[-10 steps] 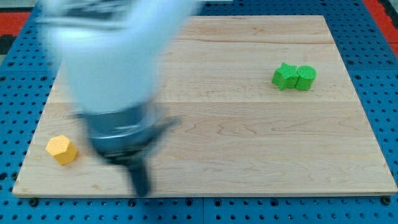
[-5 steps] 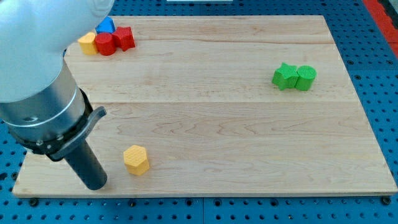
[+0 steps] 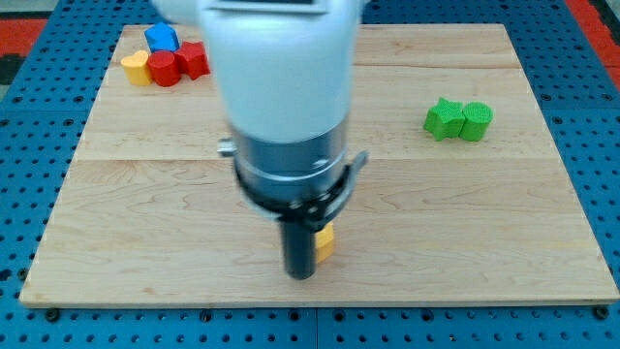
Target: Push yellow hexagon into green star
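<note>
Yellow hexagon (image 3: 325,242) sits near the board's (image 3: 542,242) bottom edge, touching our tip (image 3: 301,275) at its 2 o'clock. Bare wood stretches toward the green star (image 3: 444,118), far off at 2 o'clock.

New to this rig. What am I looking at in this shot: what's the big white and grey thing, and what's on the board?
The big white and grey shape is a robot arm, blurred by motion. It has no gripper: it ends in a dark rod, and my tip slides on the wooden board to push blocks; nothing is ever held.

There is one camera view, looking down at the board from its near edge.

The yellow hexagon is mostly hidden behind the rod, peeking out on its right side, right against it. The target, the green star, sits far off toward the view's upper right, touching a second green block. At the view's top left is a cluster: a blue block, a yellow block and two red blocks.
</note>
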`<action>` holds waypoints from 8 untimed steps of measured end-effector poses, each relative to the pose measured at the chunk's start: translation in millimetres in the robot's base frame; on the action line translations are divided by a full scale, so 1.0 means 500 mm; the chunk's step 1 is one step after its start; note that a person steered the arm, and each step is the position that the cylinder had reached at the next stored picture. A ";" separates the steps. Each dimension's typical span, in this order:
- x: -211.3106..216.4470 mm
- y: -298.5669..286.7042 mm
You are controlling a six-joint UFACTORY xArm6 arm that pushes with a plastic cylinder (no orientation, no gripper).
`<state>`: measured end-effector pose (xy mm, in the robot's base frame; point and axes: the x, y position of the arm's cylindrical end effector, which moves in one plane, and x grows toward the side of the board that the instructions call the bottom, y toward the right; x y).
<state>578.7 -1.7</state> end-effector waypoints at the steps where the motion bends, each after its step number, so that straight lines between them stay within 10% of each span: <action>1: -0.101 0.008; 8: -0.252 0.367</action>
